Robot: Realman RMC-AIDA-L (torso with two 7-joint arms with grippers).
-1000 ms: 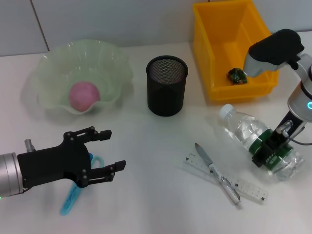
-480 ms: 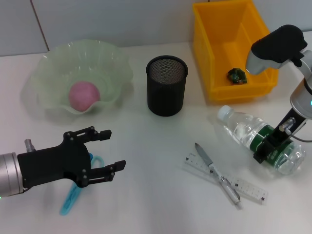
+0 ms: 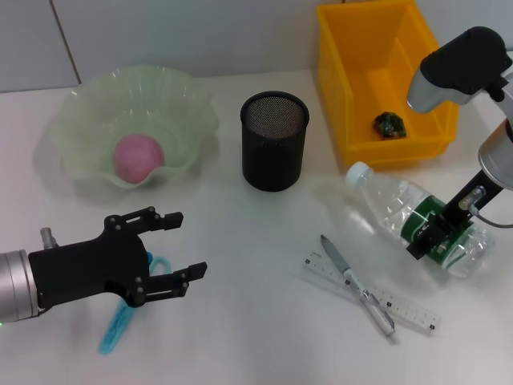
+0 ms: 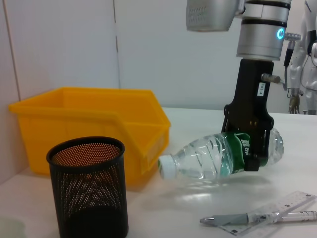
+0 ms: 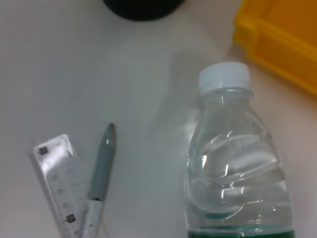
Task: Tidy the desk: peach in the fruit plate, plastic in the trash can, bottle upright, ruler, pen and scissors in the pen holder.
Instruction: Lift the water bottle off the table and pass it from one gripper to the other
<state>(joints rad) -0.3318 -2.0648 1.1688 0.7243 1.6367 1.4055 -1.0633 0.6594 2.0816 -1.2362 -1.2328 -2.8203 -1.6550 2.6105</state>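
Currently, change: over the last second the bottle [image 3: 405,220] has swung with its white cap rising and moving toward the trash can [image 3: 385,80]; in the left wrist view its cap end now hangs clear of the desk [image 3: 264,233].
Right gripper [image 3: 437,237]: clenched around the bottle at the green label, holding it tilted, near horizontal.
Meaning for the task: judged as the start of the uprighting step; the bottle is lifted but not yet vertical or set down.
Left gripper [image 3: 180,245]: fingers spread, holding nothing, unmoved over the last second, above the scissors [image 3: 120,317] at the near left of the desk.
Peach [image 3: 138,157]: already in the fruit plate [image 3: 80,112].
Trash can contents: a small dark green item, presumably the plastic, lies inside.
Ruler [image 3: 405,309] and pen [image 3: 353,282]: crossed on the desk, just beside the bottle on its near side; not yet in the pen holder [image 3: 274,140].
Edges: the trash can's front wall stands near the cap; the bottle base is close to the right border of the head view.
Open room: bare desk lies between pen holder, bottle and ruler; this looks the safest spot to stand the bottle, keeping the swing off the trash can wall.
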